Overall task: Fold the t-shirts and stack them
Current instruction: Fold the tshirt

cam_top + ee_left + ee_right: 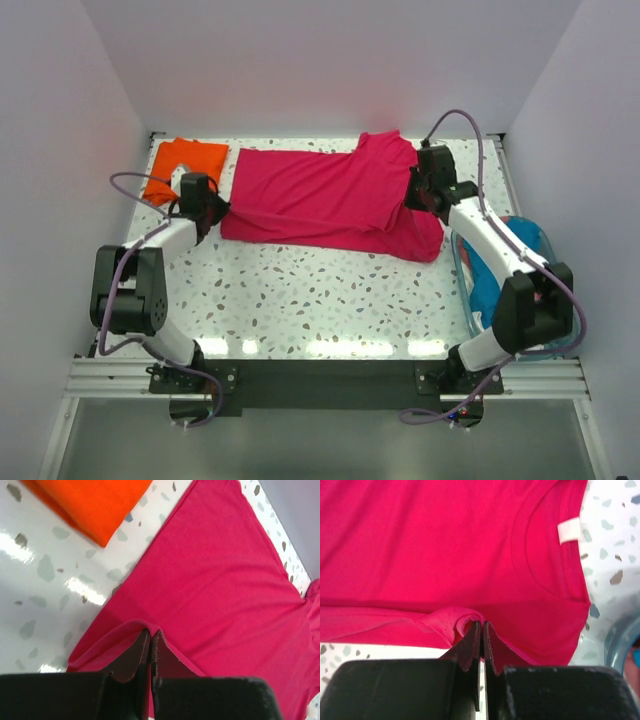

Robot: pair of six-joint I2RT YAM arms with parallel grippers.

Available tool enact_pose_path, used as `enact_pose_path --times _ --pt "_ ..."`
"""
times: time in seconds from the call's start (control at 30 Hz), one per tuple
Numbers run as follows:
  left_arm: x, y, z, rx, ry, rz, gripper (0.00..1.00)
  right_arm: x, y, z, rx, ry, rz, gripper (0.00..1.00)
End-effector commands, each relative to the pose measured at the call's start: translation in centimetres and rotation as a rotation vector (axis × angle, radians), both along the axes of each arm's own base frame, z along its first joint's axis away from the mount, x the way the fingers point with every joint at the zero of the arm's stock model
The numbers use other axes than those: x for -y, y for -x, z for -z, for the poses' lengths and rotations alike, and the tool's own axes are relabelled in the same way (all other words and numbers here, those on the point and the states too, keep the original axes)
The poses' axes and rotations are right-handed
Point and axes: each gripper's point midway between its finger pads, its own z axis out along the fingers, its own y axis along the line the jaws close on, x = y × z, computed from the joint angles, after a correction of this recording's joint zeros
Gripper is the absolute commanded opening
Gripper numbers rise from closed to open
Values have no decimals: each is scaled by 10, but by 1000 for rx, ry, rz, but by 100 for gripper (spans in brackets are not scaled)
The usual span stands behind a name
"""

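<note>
Shirt in work: the magenta-red t-shirt (330, 195) is lying spread lengthwise across the far half of the surface (330, 300), with its collar end toward the right arm and its hem end toward the left arm.
Left fingers (132, 655): these are pressing together on the near-left hem corner of the magenta-red t-shirt, and a small roll of cloth is bulging up just ahead of the tips.
Right fingers (467, 647): these are closing tightly on a fold at the near edge of the shirt below the collar; the cloth is puckering into a loop at the tips.
Neck label (568, 530): a white tag is showing inside the collar, to the far right in the right wrist view.
Orange t-shirt (185, 165): it is lying folded in the far-left corner of the surface, near the magenta-red hem but apart from it, with a strip of speckled surface showing between them; the left wrist is covering part of its near edge.
Tub (535, 240): a clear blue-rimmed container is sitting at the right edge, just beside the collar end; the right arm is crossing over it and hiding much of it.
Teal-blue cloth (487, 295): it is lying bunched inside the tub, partly hidden by the right arm.
</note>
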Motion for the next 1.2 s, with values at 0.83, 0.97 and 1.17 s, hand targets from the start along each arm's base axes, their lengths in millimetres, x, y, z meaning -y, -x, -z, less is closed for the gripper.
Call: enact_pose_path --times 0.83,0.97,1.17 --pt "-4 -115 7 -19 -144 116 20 12 -154 20 64 88 -25 10" --pt "0 -119 -4 9 -140 150 53 16 -154 29 -8 105 3 60" --pt "-20 -67 -20 -30 -143 7 70 30 -113 18 -55 98 107 73"
